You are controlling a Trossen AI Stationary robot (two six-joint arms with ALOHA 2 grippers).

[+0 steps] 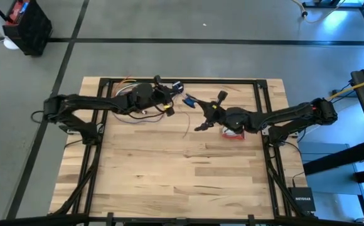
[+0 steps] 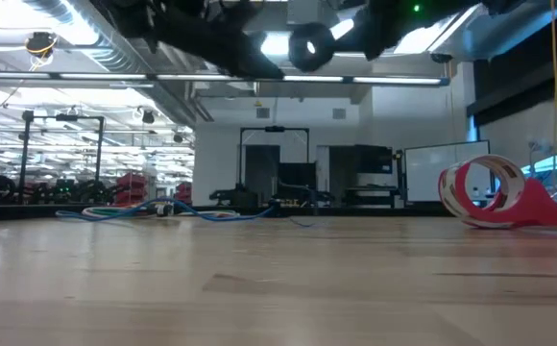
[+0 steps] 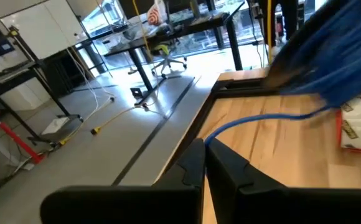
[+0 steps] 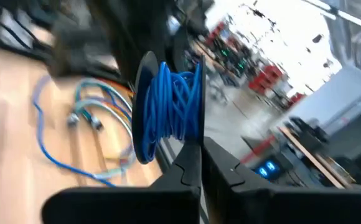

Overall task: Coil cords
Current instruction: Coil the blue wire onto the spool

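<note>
Grey floor (image 1: 169,19) crossed by dark lines surrounded the wooden table (image 1: 169,182); ceiling lights (image 2: 274,45) glowed overhead.

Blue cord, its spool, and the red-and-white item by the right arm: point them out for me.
blue cord (image 4: 171,109): right wrist view, the wound turns.
spool (image 4: 144,71): right wrist view, black flange edge.
red-and-white item (image 2: 490,192): low view, its looped front.

high: overhead, down | low: tabletop-level | both: table (image 1: 169,176)
</note>
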